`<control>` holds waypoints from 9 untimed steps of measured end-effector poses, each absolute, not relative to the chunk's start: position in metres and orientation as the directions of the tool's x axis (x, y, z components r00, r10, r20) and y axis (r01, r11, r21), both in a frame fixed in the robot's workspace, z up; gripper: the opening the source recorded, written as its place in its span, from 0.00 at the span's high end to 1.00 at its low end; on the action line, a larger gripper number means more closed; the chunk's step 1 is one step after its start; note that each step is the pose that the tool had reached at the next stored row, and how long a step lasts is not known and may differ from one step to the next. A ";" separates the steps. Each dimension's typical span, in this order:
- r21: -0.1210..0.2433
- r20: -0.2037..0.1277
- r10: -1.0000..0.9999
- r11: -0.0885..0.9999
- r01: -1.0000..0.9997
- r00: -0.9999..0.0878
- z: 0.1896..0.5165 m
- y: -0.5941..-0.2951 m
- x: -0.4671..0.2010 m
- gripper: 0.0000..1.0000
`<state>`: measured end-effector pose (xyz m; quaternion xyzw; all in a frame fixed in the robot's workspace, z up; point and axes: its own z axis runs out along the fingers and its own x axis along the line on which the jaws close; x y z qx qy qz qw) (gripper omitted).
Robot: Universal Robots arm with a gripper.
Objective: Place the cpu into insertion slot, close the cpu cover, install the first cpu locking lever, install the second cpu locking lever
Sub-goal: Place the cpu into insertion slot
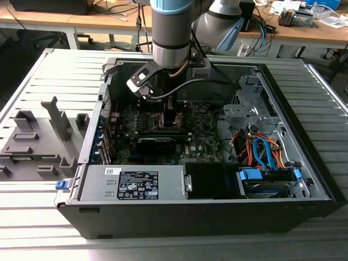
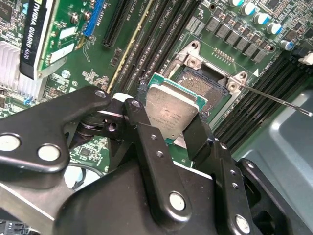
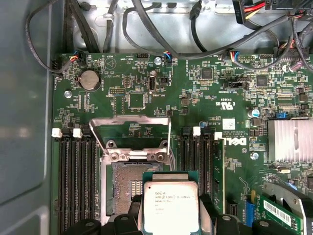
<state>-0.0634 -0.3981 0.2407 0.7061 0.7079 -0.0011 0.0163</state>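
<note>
In the first wrist view the cpu cover (image 3: 128, 119) stands swung up on its hinge, its cut-out frame open over the green motherboard (image 3: 146, 83). The second wrist view shows instead a thin locking lever (image 2: 274, 100) sticking out free from the far side of the socket. In both wrist views the gripper (image 2: 168, 122) (image 3: 169, 215) is clamped on the cpu (image 2: 171, 110) (image 3: 168, 205), one black finger on each side edge, metal top facing the cameras. The insertion slot (image 2: 203, 83) (image 3: 126, 183) lies bare just beyond the fingertips. The chip overlaps one corner of it but is not seated.

The exterior view gives the room: an open computer case (image 1: 206, 209) lies on its side on a slatted metal table (image 1: 27, 206), with grey fixtures (image 1: 54, 119) on the exterior view's left and wooden desks (image 1: 65, 20) behind.

The arm (image 1: 171, 32) comes straight down into the case — wrist vertical, gripper (image 1: 169, 117) pointing at the board below it.
</note>
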 end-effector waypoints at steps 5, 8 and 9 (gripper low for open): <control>0.021 -0.025 1.000 0.003 1.000 -0.002 0.241 -0.393 -0.063 0.46; 0.021 -0.025 1.000 0.003 1.000 -0.002 0.241 -0.391 -0.063 0.46; 0.021 -0.025 1.000 0.003 1.000 -0.002 0.241 -0.390 -0.063 0.46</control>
